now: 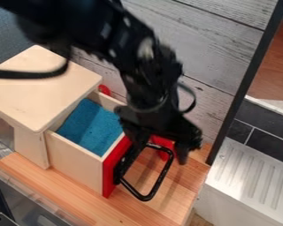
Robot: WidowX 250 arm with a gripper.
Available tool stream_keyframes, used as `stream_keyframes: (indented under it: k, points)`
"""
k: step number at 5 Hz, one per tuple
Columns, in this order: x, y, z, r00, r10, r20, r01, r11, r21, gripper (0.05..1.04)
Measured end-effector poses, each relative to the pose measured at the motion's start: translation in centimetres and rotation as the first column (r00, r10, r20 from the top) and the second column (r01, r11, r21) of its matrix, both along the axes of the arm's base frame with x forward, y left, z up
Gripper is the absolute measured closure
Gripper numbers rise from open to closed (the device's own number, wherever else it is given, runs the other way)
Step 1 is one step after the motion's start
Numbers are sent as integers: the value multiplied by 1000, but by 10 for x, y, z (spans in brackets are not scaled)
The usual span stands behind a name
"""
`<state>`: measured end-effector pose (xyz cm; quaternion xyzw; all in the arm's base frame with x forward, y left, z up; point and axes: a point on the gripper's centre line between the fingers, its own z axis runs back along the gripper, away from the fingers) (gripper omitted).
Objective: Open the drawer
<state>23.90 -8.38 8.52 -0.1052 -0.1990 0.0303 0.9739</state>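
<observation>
1. Warm, striped wood makes up the counter point(158, 212), and left of centre on it I see the drawer point(76, 165) standing open from its pale cabinet point(43, 88).
2. Blue lining point(93, 128) covers its inside; its front point(110, 172) is red, with a black loop handle point(160, 178).
3. Right at that handle, near the middle, hangs the black gripper point(157, 154), its fingers spread apart.
4. Grey planks point(208, 48) rise behind; a ridged white surface point(250, 176) lies lower right.
</observation>
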Motion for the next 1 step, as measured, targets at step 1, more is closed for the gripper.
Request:
stream_keyframes:
  k: [1]
  points:
    - [-10, -2, 43, 992, -124, -16, 124, 992, 33, 84]
